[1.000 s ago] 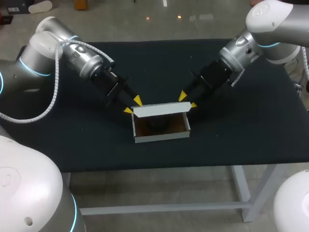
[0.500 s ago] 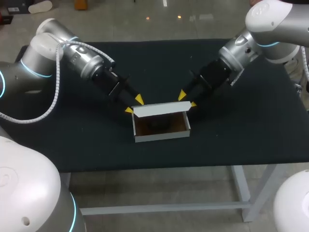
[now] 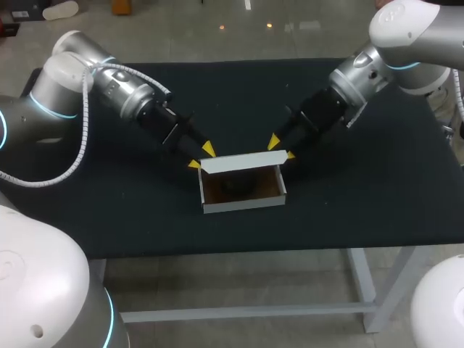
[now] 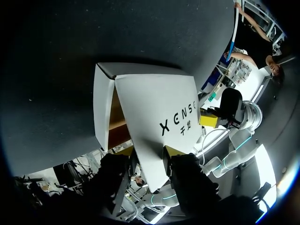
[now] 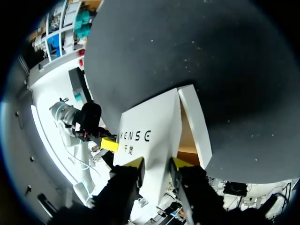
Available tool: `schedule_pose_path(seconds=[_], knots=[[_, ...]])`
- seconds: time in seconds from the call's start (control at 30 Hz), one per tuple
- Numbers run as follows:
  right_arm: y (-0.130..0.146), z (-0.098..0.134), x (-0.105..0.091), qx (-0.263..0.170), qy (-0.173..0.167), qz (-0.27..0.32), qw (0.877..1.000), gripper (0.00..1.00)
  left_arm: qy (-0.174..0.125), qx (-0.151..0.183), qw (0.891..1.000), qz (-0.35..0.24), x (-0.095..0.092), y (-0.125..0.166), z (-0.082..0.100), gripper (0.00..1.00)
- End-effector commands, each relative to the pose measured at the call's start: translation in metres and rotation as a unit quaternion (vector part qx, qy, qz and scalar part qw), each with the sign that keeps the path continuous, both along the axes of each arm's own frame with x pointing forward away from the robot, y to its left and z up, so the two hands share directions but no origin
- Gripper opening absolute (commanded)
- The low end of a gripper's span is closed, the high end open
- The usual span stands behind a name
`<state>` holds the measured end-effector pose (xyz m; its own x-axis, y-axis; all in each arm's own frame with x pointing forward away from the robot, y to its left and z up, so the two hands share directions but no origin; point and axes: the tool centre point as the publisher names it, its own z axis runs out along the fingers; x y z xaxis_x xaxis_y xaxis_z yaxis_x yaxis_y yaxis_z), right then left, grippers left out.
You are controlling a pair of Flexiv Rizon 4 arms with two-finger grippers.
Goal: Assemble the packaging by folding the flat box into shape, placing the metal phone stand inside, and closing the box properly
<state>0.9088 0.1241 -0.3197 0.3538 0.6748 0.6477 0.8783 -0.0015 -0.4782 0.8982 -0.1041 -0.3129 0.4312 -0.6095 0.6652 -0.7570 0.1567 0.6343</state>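
A white box (image 3: 243,204) with a brown inside sits open at the table's middle. A dark metal phone stand (image 3: 235,186) lies in it. Its white lid (image 3: 243,164) stands up along the far wall, leaning slightly over the opening. My left gripper (image 3: 201,156) is at the lid's left end and my right gripper (image 3: 282,148) at its right end. In the left wrist view the lid (image 4: 154,117) runs down between the open fingers of the gripper (image 4: 149,152). The right wrist view shows the same: the lid (image 5: 150,136) lies between the spread fingers of the gripper (image 5: 157,163).
The black table (image 3: 362,203) carries nothing else. Its front edge runs close below the box, and both arms come in low from the far corners.
Both grippers have crept very slightly towards the far side. The box, the lid and the stand look unchanged.
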Motion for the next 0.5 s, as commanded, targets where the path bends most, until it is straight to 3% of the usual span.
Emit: schedule_pose_path(seconds=[0.03,0.5], knots=[[0.0071,-0.0003,-0.0002,0.001,-0.001,-0.001,1.000,0.38,0.000,0.001,1.000,-0.002,0.0014,-0.0082,0.0004,0.38],[0.0093,-0.0010,-0.0020,-0.010,-0.004,-0.013,1.000,0.36,-0.001,0.004,1.000,-0.001,0.0028,-0.0078,-0.0007,0.36]])
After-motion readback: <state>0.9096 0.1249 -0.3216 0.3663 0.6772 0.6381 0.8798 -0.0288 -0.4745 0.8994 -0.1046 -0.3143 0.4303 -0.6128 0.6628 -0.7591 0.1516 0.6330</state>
